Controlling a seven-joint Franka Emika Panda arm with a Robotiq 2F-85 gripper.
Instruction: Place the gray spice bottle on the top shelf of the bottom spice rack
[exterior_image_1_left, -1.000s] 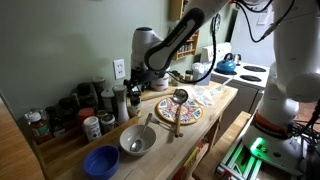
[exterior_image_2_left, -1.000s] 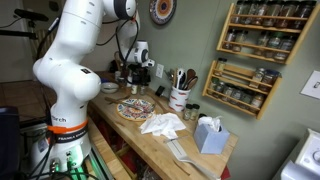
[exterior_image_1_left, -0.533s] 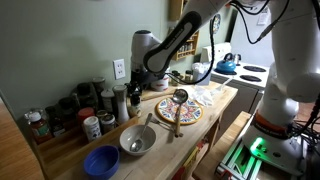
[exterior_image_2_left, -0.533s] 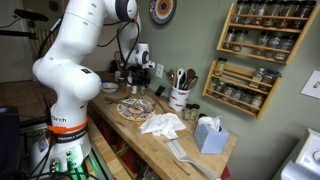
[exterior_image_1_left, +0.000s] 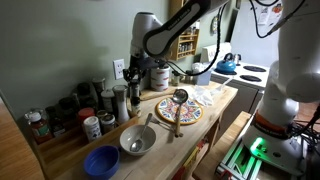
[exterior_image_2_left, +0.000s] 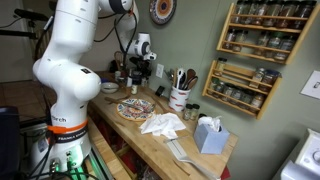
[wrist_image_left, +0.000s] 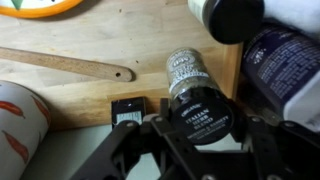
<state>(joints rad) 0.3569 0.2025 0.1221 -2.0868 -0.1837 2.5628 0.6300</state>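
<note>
Looking across the wooden counter (exterior_image_2_left: 150, 140), we see the gripper (exterior_image_2_left: 140, 68) hanging over the crowded back edge, close to the wall, with jars (exterior_image_1_left: 95, 105) packed just beside it. In the wrist view the fingers (wrist_image_left: 130, 150) stand narrow on either side of the gray spice bottle (wrist_image_left: 190, 75), with its dark cap between them. They appear to clamp it, though the contact itself lies in shadow. A dark blue bottle (wrist_image_left: 285, 60) stands just beside on one flank and leaves little room there. Bare wood and a wooden spoon (wrist_image_left: 70, 65) lie on the other flank. The bottom spice rack (exterior_image_2_left: 243, 103) hangs on the wall well apart from the gripper, and its top shelf (exterior_image_2_left: 243, 80) carries a few jars. Below the rack stand a utensil crock (exterior_image_2_left: 180, 98) and a tissue box (exterior_image_2_left: 210, 135). A patterned plate (exterior_image_2_left: 135, 108) lies nearer the counter's front edge than gripper and crock, with open air above it.
</note>
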